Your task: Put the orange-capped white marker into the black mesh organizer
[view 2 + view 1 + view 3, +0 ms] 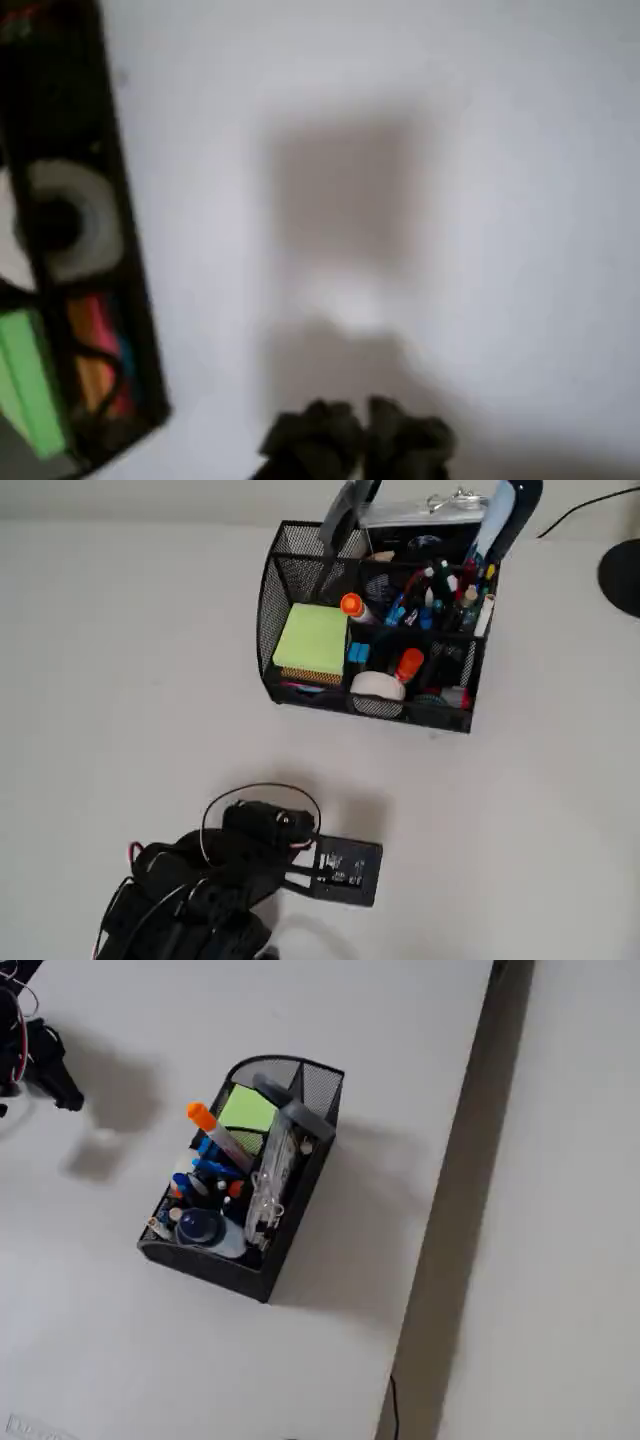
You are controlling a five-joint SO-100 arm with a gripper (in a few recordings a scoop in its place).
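Note:
The orange-capped white marker [352,606] stands tilted inside the black mesh organizer [270,610], cap up, among several other pens. In the fixed view the marker [203,1118] leans out of the organizer [300,1210] beside the green notes. My gripper [360,435] is shut with nothing in it and hangs over bare table, well apart from the organizer [130,260]. The fixed view has the gripper [62,1090] at the far left edge. In the overhead view my black arm [250,850] sits at the bottom left.
The organizer also holds a green sticky-note pad [312,640], a tape roll [378,686], a stubby orange-red item [408,664] and scissors [345,515]. The table edge [455,1180] runs down the right of the fixed view. A black round base [622,575] sits top right.

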